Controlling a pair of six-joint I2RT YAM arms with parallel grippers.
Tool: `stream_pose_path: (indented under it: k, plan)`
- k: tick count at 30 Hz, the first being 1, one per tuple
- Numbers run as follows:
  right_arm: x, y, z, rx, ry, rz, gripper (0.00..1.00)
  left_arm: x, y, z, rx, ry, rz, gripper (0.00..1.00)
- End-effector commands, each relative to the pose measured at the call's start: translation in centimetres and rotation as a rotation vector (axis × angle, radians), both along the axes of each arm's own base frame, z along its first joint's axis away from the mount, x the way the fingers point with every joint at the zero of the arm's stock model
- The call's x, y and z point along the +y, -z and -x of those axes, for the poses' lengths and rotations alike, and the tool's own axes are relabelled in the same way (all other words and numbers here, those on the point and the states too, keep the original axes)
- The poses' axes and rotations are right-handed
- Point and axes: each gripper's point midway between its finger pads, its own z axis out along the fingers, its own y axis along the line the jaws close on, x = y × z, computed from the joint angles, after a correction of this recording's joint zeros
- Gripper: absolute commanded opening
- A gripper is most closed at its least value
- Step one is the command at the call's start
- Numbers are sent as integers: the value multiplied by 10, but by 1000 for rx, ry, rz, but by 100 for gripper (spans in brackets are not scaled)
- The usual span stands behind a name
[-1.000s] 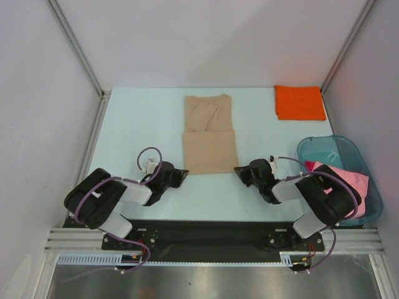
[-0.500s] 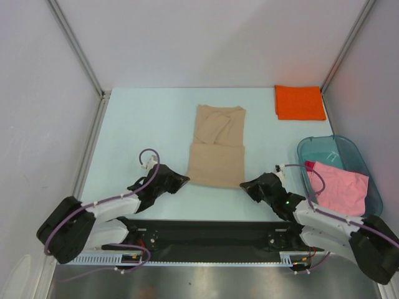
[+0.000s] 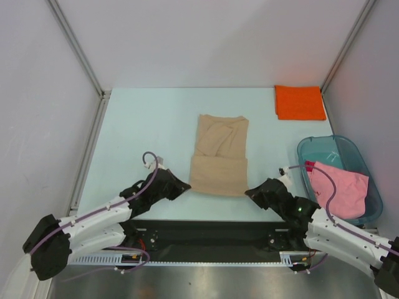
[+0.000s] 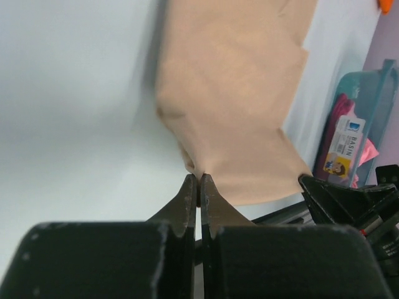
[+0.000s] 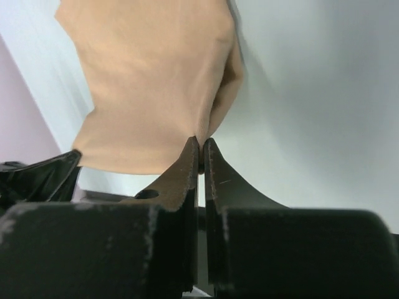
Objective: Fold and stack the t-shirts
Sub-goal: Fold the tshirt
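The tan t-shirt [image 3: 219,156], its near edge held up by both grippers and only its far part lying on the table, is in the middle of the table [image 3: 143,124], a little closer to the near edge than to the far edge. It looks like a long shape, with its short sides facing the near and far edges. A line runs across it about halfway, and the far half has some wrinkles. The left gripper [image 3: 185,185] is at the shirt's near left corner. Its two fingers are squeezed tight together, and a bit of the tan cloth is pinched between their tips. The right gripper [image 3: 249,192] is at the near right corner. Its fingers are squeezed tight too, with that corner of the tan cloth caught between them. Both arms reach out low over the near edge of the table, one on each side of the shirt. The orange t-shirt [image 3: 300,103] sits folded into a neat square at the far right corner of the table, well apart from the tan one. The pink t-shirt [image 3: 340,190] lies bunched up inside the teal tub [image 3: 330,146], which stands by the right edge, near the right arm.
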Motion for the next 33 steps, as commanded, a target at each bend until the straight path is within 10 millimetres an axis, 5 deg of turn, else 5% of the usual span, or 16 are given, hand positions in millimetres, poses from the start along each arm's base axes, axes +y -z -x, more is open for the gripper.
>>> stream_pose_path:
  k: [1,2,3,4,5,6,7,8,11,12,13,16,18,19,25,33]
  plan:
    - [-16,-31,-35,-74,-1,136,0,-17,-55,-38,-149,55,-65,0]
    - [-22,-54,-56,-94,31,105,0,-15,-52,-53,-133,45,-94,0]
    - [-26,-52,-65,-87,9,151,0,-18,-58,-64,-138,55,-99,0]
    - [-29,-56,-76,-93,11,162,0,-28,-85,-80,-187,87,-77,0]
    - [-34,-80,-101,-138,37,110,0,-22,-75,-101,-150,65,-104,0]
    - [-34,-84,-112,-146,12,116,0,-21,-80,-116,-159,55,-112,0]
    - [-33,-71,-127,-86,-5,130,0,-32,-108,-133,-211,105,-79,0]
    - [-23,-94,-145,-125,-43,90,0,-25,-91,-154,-158,88,-113,0]
    - [-15,-81,-184,-95,-100,121,0,-29,-115,-196,-195,88,-82,0]
    - [-14,-100,-204,-129,-94,103,0,-30,-104,-209,-180,84,-89,0]
    - [-7,-89,-215,-106,-120,90,0,-31,-115,-221,-198,70,-71,0]
    - [-3,-106,-246,-151,-116,81,0,-28,-110,-249,-199,49,-37,0]
    - [-3,-94,-260,-125,-117,86,0,-29,-116,-265,-209,59,-2,0]
    - [-6,-101,-271,-143,-107,78,0,-31,-104,-271,-181,67,2,0]
    - [-12,-98,-295,-144,-105,52,0,-39,-118,-301,-236,82,54,0]
    - [-18,-81,-323,-143,-143,6,0,-46,-100,-332,-225,66,117,0]
